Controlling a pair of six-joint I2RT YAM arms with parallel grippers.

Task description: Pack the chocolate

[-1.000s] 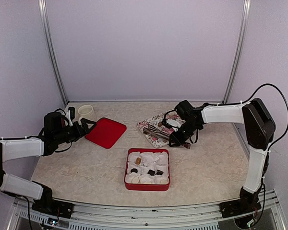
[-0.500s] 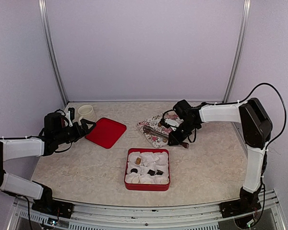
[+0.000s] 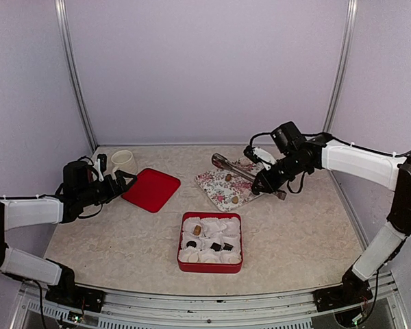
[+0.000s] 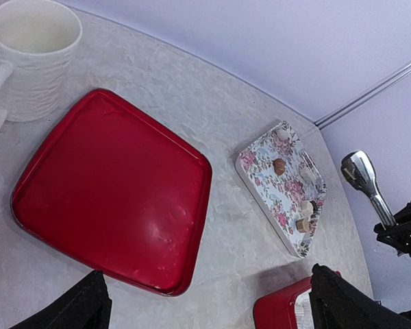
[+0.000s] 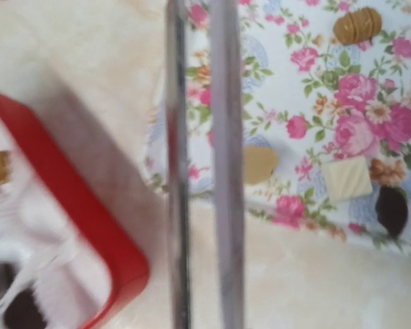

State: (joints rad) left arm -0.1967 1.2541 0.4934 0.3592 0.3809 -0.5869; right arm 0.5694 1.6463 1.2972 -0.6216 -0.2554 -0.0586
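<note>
Small chocolate pieces lie on the floral tray [image 3: 216, 186]: a tan one [image 5: 357, 25], a tan heart [image 5: 259, 164], a white square [image 5: 347, 178] and a dark one [image 5: 392, 209]. More chocolate sits in the paper cups of the red box [image 3: 180, 241], one piece tan [image 3: 198, 229], another dark [image 3: 216, 246]. My right gripper [image 3: 262, 186] is shut on the handle end of metal tongs [image 3: 236, 168], which hang in the air above the tray. Their two arms [image 5: 226, 164] run nearly parallel with nothing between them. My left gripper [image 4: 212, 305] is open, low over the table beside the red lid [image 4: 109, 192].
A white mug [image 3: 122, 162] stands at the back left behind the red lid [image 3: 151, 189]. The box corner [image 5: 89, 233] lies just left of the tongs in the right wrist view. Lilac walls close the table on three sides.
My right gripper has closed on the tongs and lifted them off the tray, the arm swinging up and to the right. The left arm has not moved.
</note>
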